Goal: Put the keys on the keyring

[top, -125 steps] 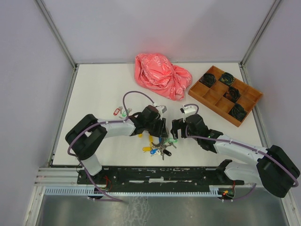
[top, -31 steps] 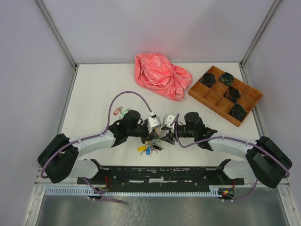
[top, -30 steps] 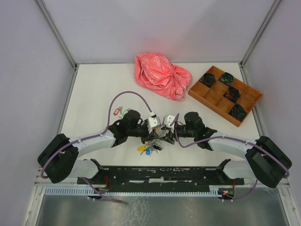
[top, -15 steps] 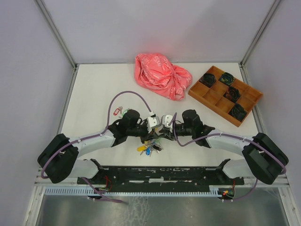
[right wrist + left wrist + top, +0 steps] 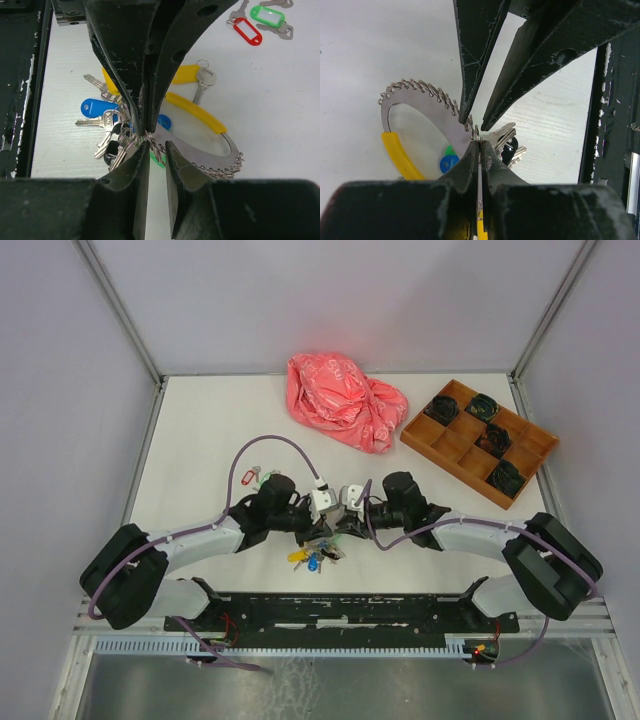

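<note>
Keyring (image 5: 420, 103) between left hand (image 5: 479, 144) fingertips

Keys (image 5: 312, 557) hang from the keyring (image 5: 197, 114), front-centre above the table (image 5: 200, 430), bag (image 5: 345, 400) behind.

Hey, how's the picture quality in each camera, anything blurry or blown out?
Left wrist view: the left gripper's fingers are a dark blur up close, the keyring is sharp, the table nearly washed out. Right wrist view: the right gripper's fingers blur likewise, the keys are crisp. Top view: even light, soft shadows, keys too small to read.
</note>
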You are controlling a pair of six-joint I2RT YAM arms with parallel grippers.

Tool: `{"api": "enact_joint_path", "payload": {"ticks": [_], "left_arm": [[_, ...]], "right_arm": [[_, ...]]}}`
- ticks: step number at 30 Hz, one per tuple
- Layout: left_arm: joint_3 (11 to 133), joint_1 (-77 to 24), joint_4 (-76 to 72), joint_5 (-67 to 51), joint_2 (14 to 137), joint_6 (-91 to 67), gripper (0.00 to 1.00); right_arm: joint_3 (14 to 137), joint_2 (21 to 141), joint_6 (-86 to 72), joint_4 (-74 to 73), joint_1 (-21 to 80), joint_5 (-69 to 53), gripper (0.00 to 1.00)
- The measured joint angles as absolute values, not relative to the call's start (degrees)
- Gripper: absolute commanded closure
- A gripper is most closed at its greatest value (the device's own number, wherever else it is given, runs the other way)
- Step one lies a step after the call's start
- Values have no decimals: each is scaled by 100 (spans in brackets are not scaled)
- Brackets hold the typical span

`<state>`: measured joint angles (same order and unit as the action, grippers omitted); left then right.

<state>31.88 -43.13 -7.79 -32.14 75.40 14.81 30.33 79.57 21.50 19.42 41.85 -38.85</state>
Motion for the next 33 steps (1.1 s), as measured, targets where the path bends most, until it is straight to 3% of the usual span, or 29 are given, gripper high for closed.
{"api": "enact_joint_path", "payload": {"ticks": [14,28,31,33], "left_arm": [[2974,-4185,-1243,-3395,7550,1468,97],[2849,-4018,-1450,-3883,7441,1463,97],[2849,-4021,-1472,-3955,7461,1461,97],[2849,-4021,-1496,-3981,7485,1444,97]], "right_arm": [[2893,8191,1929,2373,4187,-3850,69],[2825,8103,1870,2517,4185,-3924,72],[2825,8103,1844,2532,4182,-3994,74],[2825,8106,1824,2528,4174,-4036,84]]}}
